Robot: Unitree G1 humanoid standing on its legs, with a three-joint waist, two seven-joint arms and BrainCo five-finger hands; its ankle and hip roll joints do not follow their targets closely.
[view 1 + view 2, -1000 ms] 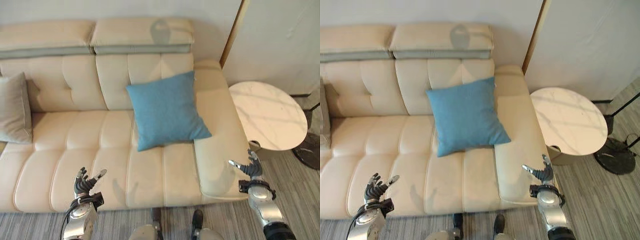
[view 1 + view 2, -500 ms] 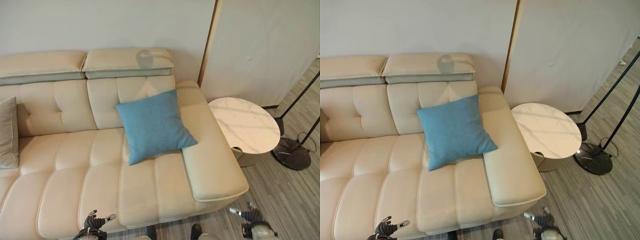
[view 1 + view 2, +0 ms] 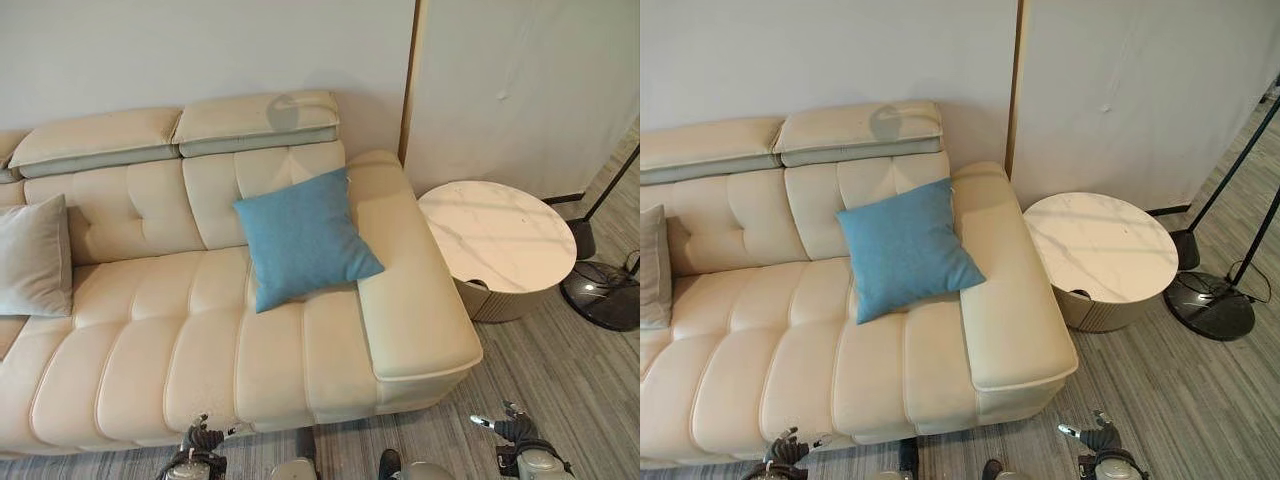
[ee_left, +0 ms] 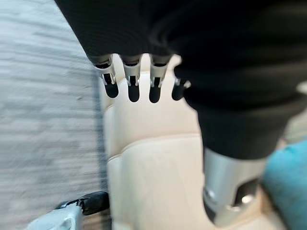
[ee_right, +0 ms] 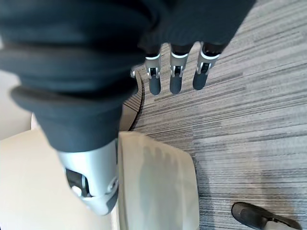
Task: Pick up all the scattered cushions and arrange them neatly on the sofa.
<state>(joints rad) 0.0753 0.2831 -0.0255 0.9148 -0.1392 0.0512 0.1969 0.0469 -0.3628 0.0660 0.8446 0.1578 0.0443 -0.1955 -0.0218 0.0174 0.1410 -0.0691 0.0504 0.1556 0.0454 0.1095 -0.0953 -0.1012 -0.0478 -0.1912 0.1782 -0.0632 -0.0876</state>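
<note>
A blue cushion leans against the backrest of the cream sofa, near its right armrest. A grey cushion stands against the backrest at the sofa's far left. My left hand hangs low in front of the sofa's front edge, open and holding nothing. Its fingers point along the sofa seat in the left wrist view, where the blue cushion shows at the edge. My right hand is open and empty over the floor, off the armrest's front corner.
A round white marble side table stands right of the armrest. A floor lamp's black base and thin poles are further right. Grey striped floor runs in front of the sofa and table. A wall is behind the sofa.
The whole picture has shifted: the camera has pulled back from the sofa. Both hands have sunk from the seat's front edge to the picture's bottom edge. The cushions have stayed in place.
</note>
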